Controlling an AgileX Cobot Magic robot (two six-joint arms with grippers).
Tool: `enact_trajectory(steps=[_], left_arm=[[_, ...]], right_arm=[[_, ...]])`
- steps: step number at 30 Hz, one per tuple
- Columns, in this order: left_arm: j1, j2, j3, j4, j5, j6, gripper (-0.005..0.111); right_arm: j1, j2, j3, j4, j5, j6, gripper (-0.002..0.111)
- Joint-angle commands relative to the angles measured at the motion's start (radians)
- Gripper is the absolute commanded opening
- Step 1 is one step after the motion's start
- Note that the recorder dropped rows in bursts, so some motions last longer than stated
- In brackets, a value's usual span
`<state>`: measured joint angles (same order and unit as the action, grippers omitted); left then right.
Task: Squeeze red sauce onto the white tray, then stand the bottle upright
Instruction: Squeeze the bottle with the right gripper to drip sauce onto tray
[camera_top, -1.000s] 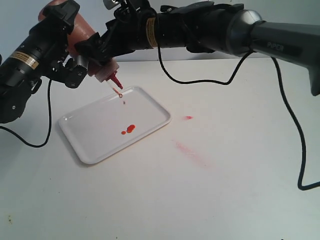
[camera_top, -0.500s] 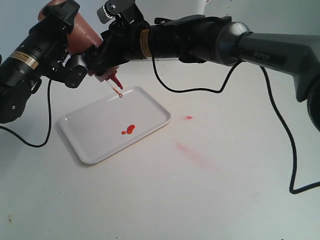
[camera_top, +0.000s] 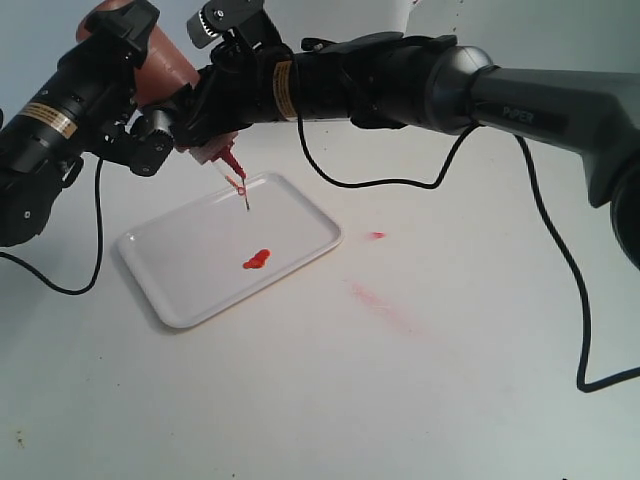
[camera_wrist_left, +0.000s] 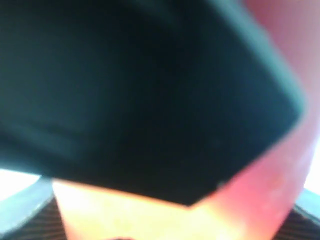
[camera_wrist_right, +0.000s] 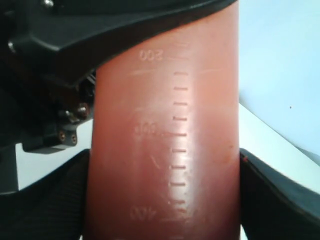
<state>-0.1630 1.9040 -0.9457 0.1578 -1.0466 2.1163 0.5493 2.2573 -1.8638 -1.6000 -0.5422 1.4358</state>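
The right gripper (camera_top: 205, 118) has slid a little to the left along with its arm, and the red sauce (camera_top: 257, 261) on the tray has changed. A moment ago it lay as two small separate spots. It is now one merged, larger blob, and a thin red thread hangs from the nozzle (camera_top: 233, 163) towards it. The squeeze is evidently working. The first half of the task looks nearly done, while standing the bottle up has not yet begun.

The right gripper is pinched on the bottle (camera_wrist_right: 165, 130), with a black finger pressed against each flank in the right wrist view. The left gripper (camera_top: 150, 135) also seems clamped on it. Its own camera is blurred, but the orange-red body fills the space between two ribbed pads (camera_wrist_left: 25, 222).

The bottle is held aloft and tilted, with the nozzle pointing down over the middle of the white tray (camera_top: 160, 290). The tray lies flat on the table (camera_top: 450, 400). Beside the tray, a red spot (camera_top: 376, 235) and a faint smear (camera_top: 380, 300) mark the tabletop.

For writing, the bottle carries raised graduations reading 200, 300 and 400, seen inverted. The right arm's grey housing bears "PiPER" (camera_top: 525, 113). Both arms have yellow labels, (camera_top: 50, 118) on the left arm and (camera_top: 283, 88) on the right, but their print is too small to read.
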Motion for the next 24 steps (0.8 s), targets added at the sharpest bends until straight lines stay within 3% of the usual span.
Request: enact_trajectory(steps=[1, 11, 13, 15, 17, 20, 24], left_arm=[[-0.005, -0.014, -0.008, -0.021, -0.053, -0.021, 0.000], [-0.005, -0.014, -0.008, -0.032, -0.053, -0.021, 0.000], [-0.005, -0.014, -0.008, -0.032, -0.053, -0.021, 0.000], [-0.005, -0.014, -0.008, -0.032, -0.053, -0.021, 0.000], [-0.005, -0.014, -0.008, -0.032, -0.053, -0.021, 0.000], [-0.005, -0.014, -0.008, -0.032, -0.053, -0.021, 0.000], [-0.005, -0.014, -0.008, -0.032, -0.053, -0.021, 0.000]], right_arm=[[-0.002, -0.005, 0.000, 0.018, 0.057, 0.016, 0.001], [-0.002, -0.007, 0.000, 0.018, 0.044, 0.016, 0.005], [-0.004, -0.011, 0.000, 0.013, 0.032, 0.012, 0.015], [-0.004, -0.018, 0.000, 0.006, 0.032, 0.012, 0.035], [-0.004, -0.023, 0.000, 0.006, 0.035, 0.021, 0.067], [-0.004, -0.032, 0.000, -0.023, 0.041, 0.031, 0.103], [-0.004, -0.049, 0.000, -0.104, 0.002, 0.034, 0.105]])
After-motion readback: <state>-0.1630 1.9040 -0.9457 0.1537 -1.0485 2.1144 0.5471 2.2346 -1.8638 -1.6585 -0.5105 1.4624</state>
